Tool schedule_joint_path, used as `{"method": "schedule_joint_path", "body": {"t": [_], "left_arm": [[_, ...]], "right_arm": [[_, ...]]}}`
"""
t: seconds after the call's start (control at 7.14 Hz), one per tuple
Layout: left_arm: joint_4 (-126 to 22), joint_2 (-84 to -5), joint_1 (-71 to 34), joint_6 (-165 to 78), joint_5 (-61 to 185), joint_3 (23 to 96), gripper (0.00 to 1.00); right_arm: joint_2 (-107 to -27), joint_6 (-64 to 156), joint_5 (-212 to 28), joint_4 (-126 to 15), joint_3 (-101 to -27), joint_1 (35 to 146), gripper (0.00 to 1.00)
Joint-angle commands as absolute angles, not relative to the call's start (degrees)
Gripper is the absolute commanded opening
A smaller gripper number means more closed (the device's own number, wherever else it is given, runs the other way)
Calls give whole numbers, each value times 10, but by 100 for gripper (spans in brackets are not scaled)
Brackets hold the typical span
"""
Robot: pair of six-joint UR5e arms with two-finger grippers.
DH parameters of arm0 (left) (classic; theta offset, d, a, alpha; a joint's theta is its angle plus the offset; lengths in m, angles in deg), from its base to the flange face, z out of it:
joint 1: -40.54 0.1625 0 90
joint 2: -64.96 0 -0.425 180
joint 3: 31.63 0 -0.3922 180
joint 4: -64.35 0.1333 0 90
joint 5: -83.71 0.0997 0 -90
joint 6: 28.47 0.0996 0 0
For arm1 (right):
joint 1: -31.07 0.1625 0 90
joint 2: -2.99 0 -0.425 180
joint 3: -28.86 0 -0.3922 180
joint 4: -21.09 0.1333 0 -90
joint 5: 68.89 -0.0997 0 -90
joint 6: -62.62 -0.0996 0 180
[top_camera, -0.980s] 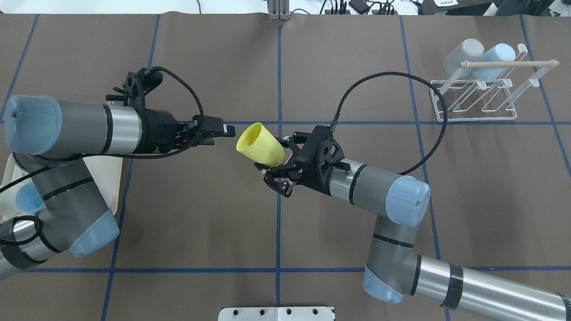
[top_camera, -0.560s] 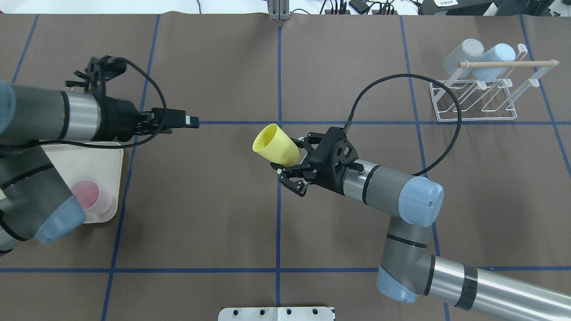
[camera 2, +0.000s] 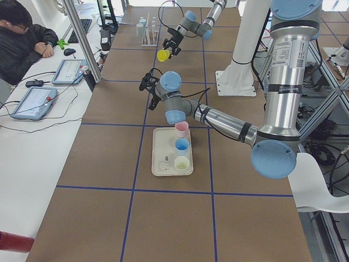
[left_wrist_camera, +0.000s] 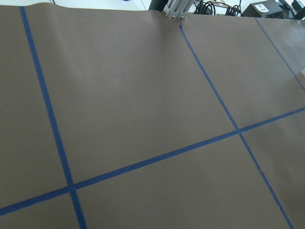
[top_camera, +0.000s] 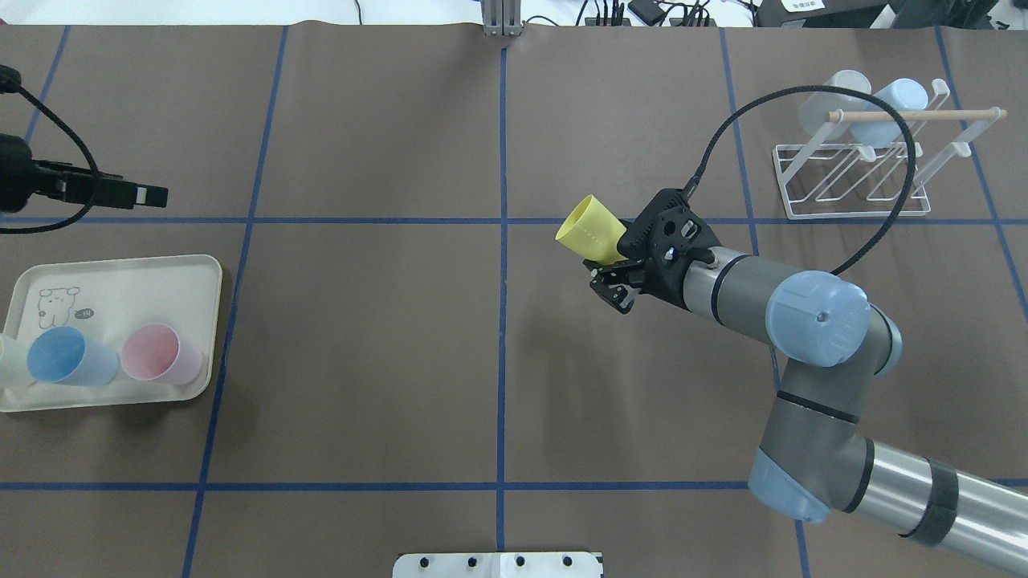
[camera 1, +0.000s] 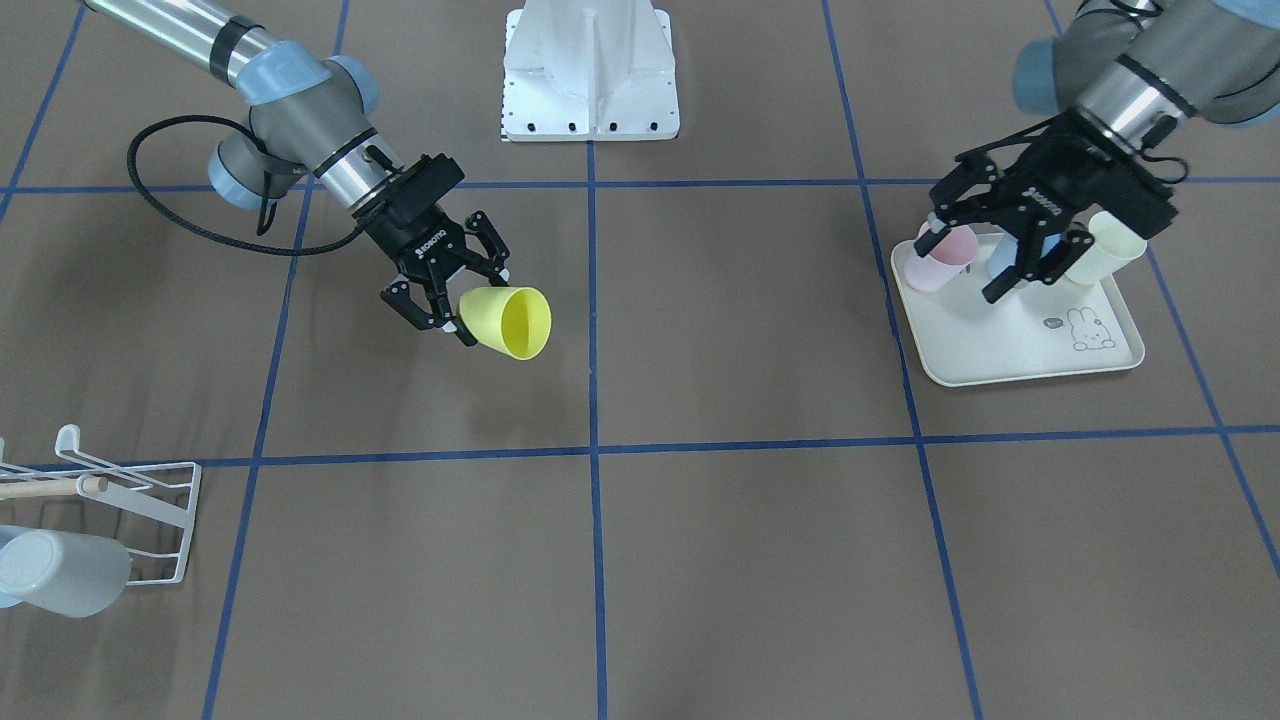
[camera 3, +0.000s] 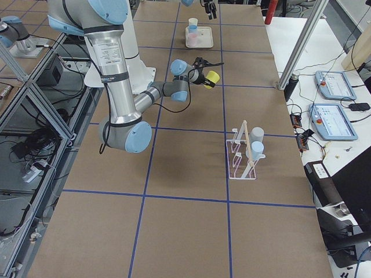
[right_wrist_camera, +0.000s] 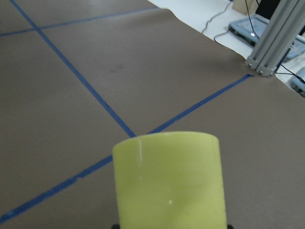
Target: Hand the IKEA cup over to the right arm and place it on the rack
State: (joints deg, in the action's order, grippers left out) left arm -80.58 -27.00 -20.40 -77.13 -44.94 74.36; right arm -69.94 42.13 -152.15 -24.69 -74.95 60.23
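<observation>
Yellow IKEA cup (top_camera: 590,230) hangs above the table just right of the centre tape line, tipped on its side with its mouth turned away from the wrist, well apart from the rack (top_camera: 851,205). The right arm enters from the near right, elbow bent, forearm slanting towards the table's middle. The right gripper (camera 1: 452,305) is clamped on the cup's base. The left gripper (camera 1: 965,268) hovers over the tray (top_camera: 120,277), fingers spread and empty. Three cups stand on the tray: pink (top_camera: 161,355), blue (top_camera: 68,359), cream (camera 1: 1105,250). Two cups sit on the rack.
</observation>
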Motion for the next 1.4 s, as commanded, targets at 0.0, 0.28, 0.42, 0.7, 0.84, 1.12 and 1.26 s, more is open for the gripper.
{"method": "schedule_joint_path", "body": {"t": [0.0, 0.28, 0.42, 0.7, 0.84, 1.12, 1.26], "left_arm": [[-805, -244, -248, -718, -457, 737, 100], [-772, -220, -303, -594, -457, 730, 100], [-768, -217, -306, -585, -458, 733, 100], [-770, -209, -306, -584, -463, 735, 100], [-771, -207, -306, -584, -465, 736, 100], [-772, -206, -306, -584, -465, 736, 100], [-772, -206, -306, -585, -465, 736, 100]], "right_arm": [[-699, 487, -1521, -500, -856, 644, 0], [-700, 604, -1521, -660, -887, 721, 0], [-700, 701, -1521, -736, -915, 766, 0], [-697, 941, -1549, -821, -915, 874, 0], [-697, 1048, -1550, -851, -897, 918, 0], [-681, 1273, -1539, -815, -804, 991, 0], [-672, 1357, -1537, -763, -750, 1008, 0]]}}
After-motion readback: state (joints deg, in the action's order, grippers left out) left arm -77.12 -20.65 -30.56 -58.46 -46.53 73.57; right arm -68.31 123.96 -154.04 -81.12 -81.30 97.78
